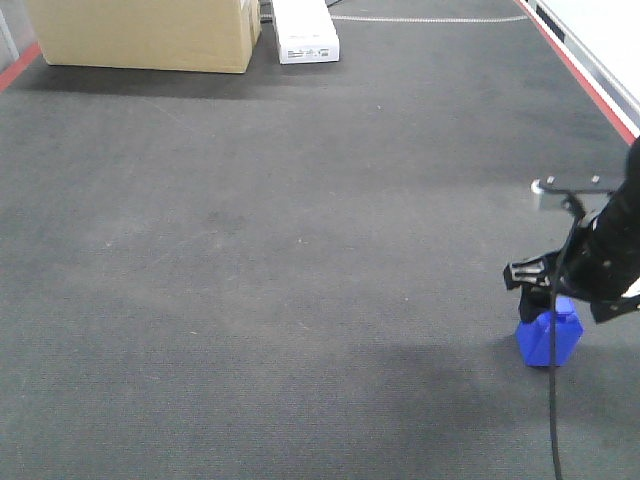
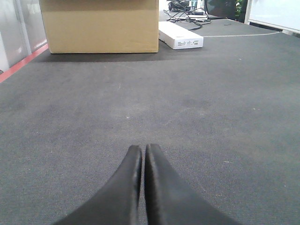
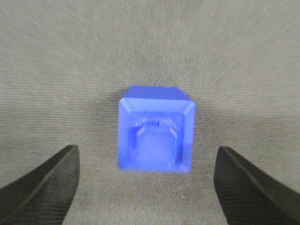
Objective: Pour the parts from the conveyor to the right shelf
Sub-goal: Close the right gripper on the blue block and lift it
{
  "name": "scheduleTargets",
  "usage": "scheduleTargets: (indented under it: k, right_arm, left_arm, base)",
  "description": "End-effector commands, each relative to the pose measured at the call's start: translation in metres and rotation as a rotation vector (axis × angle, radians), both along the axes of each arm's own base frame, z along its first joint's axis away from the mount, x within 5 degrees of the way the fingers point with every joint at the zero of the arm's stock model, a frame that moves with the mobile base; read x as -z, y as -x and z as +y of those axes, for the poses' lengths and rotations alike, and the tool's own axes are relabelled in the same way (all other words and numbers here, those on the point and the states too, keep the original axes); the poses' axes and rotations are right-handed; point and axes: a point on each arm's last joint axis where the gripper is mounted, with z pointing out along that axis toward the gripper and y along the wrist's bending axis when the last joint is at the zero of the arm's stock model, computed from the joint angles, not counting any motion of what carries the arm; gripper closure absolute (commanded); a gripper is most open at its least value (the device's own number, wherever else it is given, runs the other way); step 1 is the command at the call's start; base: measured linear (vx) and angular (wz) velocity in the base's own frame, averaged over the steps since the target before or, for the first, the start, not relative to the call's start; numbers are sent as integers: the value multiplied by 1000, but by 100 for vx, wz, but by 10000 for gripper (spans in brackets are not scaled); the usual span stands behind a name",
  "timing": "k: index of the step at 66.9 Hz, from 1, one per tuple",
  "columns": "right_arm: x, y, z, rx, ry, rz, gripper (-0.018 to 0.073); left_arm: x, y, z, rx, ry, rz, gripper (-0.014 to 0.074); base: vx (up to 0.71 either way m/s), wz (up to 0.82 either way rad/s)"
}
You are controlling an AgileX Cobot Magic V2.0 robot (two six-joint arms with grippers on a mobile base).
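The part, a bright-blue block with a square stud on top, rests on the dark grey conveyor belt at the right. My right gripper hovers just above it, partly covering its top. In the right wrist view the blue block lies centred ahead of the open right gripper, whose fingers stand wide apart on either side without touching it. My left gripper is shut with nothing in it, well above bare belt. The right shelf is out of view.
A cardboard box and a white carton stand at the belt's far end. Red belt edges run along the far left and the right side. A black cable hangs from the right arm.
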Motion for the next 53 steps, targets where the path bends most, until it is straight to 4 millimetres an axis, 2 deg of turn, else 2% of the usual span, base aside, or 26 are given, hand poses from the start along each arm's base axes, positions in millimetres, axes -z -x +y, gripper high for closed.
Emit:
scheduleTargets:
  k: [1, 10, 19, 26, 35, 44, 49, 53]
  right_arm:
    - [-9, -7, -4, 14, -1, -55, -11]
    - [1, -12, -4, 14, -1, -40, 1]
    - [7, -14, -5, 10, 7, -23, 68]
    - [8, -17, -5, 10, 6, -42, 188]
    - [6, -18, -4, 5, 0, -70, 386]
    - [-11, -14, -3, 8, -8, -138, 534]
    - [-26, -7, -3, 8, -19, -207, 573]
    - [-40, 6, -2, -4, -27, -278, 570]
  left_arm:
    - [-13, 1, 0, 4, 15, -91, 603]
    - [-13, 1, 0, 4, 15, -91, 603]
    - [-13, 1, 0, 4, 15, -91, 603]
    - [-13, 1, 0, 4, 15, -91, 603]
    - [-13, 1, 0, 4, 15, -91, 603]
    - [-13, 1, 0, 4, 15, -91, 603]
    - [-13, 1, 0, 4, 15, -91, 603]
    - [-13, 1, 0, 4, 15, -91, 603]
  base:
    - [0, 0]
    - [0, 0]
    - [0, 0]
    - [0, 0]
    - [0, 0]
    - [0, 0]
    - [0, 0]
    - [0, 0]
